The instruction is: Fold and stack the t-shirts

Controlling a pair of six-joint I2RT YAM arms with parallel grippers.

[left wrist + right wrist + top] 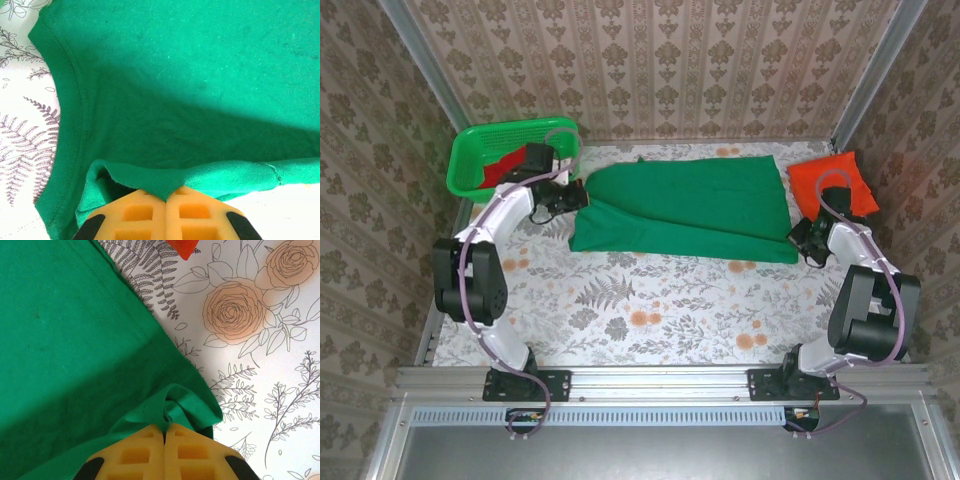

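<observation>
On the flower-printed table the dark green t-shirt lies partly folded, soft matte knit stretched between the hands. The left hand is pinched on a hem corner, the right hand clamped on a bunched edge. Beyond the right hand sits the orange-red t-shirt, apparently folded square. Behind the left hand the red t-shirt lies crumpled in a plastic lattice basket. Likely one of three done, nothing stacked.

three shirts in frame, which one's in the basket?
The red t-shirt, bunched in the green basket at the far left corner. The dark green t-shirt lies spread across the table; the orange-red t-shirt sits folded at the far right.
</observation>
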